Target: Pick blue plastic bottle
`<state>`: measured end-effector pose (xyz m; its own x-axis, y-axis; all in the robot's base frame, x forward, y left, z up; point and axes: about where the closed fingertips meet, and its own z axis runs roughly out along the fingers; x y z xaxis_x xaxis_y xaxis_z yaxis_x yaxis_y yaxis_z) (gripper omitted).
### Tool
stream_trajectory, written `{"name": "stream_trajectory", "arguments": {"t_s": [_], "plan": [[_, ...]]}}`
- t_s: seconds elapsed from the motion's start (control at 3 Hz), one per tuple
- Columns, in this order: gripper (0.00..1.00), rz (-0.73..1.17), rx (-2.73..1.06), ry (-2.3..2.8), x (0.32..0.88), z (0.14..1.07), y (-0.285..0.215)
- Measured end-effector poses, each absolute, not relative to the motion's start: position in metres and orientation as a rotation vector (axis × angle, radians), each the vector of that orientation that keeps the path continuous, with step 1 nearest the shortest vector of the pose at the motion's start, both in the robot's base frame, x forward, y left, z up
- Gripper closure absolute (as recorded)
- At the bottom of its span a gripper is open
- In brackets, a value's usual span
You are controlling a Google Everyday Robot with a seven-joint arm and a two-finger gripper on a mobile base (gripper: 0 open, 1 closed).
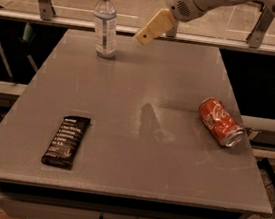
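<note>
Blue plastic bottle is what must be picked, and it is the farthest thing on the table. Nearest the front edge, on the left, a dark wrapped snack bar lies flat, its length running roughly front to back. Farther in, on the right, a red soda can lies on its side with its silver end turned toward the near right; whether anything is in it cannot be told. At the far left the bottle stands upright, long axis vertical, white cap screwed on, contents not discernible. The tool hangs over the table's far edge just right of the bottle, apart from it and slanting down-left toward it. Whether the tool is parted or closed I cannot tell. The single arm likely needs a short leftward reach to meet the bottle's side.
</note>
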<state>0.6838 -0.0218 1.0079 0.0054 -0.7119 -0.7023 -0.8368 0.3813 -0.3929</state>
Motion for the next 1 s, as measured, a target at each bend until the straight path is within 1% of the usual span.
{"name": "stream_trajectory", "arguments": {"t_s": [0.33,1.0], "plan": [[0.00,0.293,-1.260,1.726,0.726,0.993,0.009],[0.00,0.554,-1.087,1.749,0.774,0.949,0.079]]}}
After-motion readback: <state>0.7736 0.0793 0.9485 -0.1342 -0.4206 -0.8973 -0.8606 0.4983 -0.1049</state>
